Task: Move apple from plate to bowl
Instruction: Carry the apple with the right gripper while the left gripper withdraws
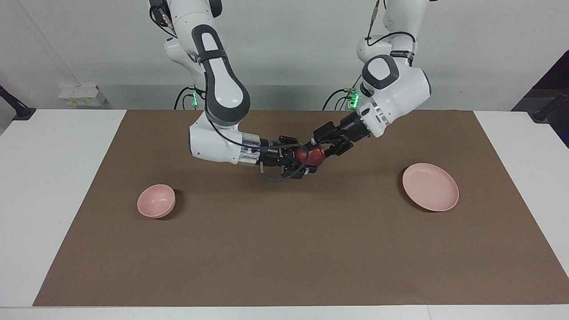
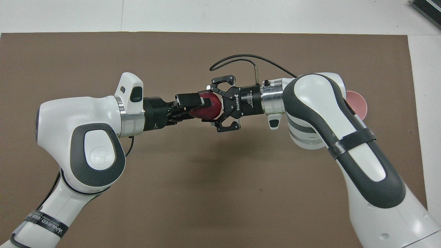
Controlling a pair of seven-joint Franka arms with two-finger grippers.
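Note:
The dark red apple [image 1: 314,156] hangs in the air over the middle of the mat, between both grippers; it also shows in the overhead view [image 2: 209,109]. My left gripper [image 1: 321,149] [image 2: 201,103] is letting go of the apple. My right gripper [image 1: 306,162] [image 2: 211,104] meets it from the other end, its fingers spread on either side of the apple. The flat pink plate [image 1: 430,186] lies bare toward the left arm's end; the left arm hides it in the overhead view. The small pink bowl [image 1: 155,201] stands toward the right arm's end, mostly hidden by the right arm in the overhead view [image 2: 358,103].
A brown mat [image 1: 284,249] covers most of the white table [image 1: 53,186]. A black cable [image 2: 241,59] loops out from the right wrist. Both forearms reach low over the part of the mat nearest the robots.

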